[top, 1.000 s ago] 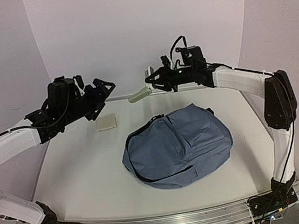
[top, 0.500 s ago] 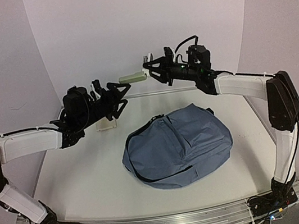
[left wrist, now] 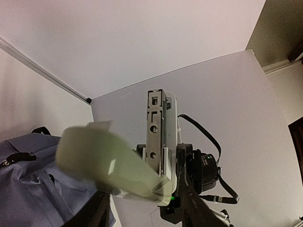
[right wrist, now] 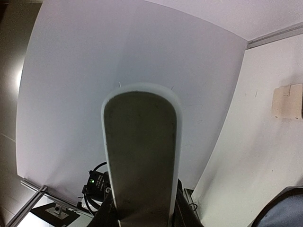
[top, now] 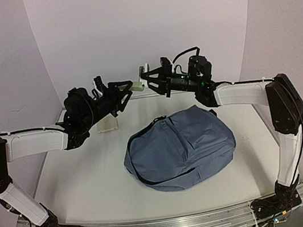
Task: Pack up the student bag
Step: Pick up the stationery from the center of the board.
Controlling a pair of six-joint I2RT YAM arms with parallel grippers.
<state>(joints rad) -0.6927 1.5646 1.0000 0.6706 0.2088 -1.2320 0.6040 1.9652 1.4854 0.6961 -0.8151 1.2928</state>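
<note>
The student bag (top: 180,149) lies closed on the table, blue-grey with a black strap; its fabric fills the lower left of the left wrist view (left wrist: 33,179). High above the table's back, my right gripper (top: 147,78) is shut on a long pale green stapler, folded open. That stapler fills the right wrist view end-on (right wrist: 142,156), between the right gripper (right wrist: 142,208) jaws. My left gripper (top: 128,88) meets the stapler's free end. The blurred stapler (left wrist: 109,163) lies between the left gripper (left wrist: 142,189) jaws, and contact does not show.
A small cream box (top: 108,124) sits on the table at the back left, behind the bag, also seen as the cream box (right wrist: 286,100) in the right wrist view. White walls curve round the back and sides.
Both arms have risen and come together. The right gripper carried the stapler up and left; the left gripper swung right to its free end, its jaws narrowing round it.
</note>
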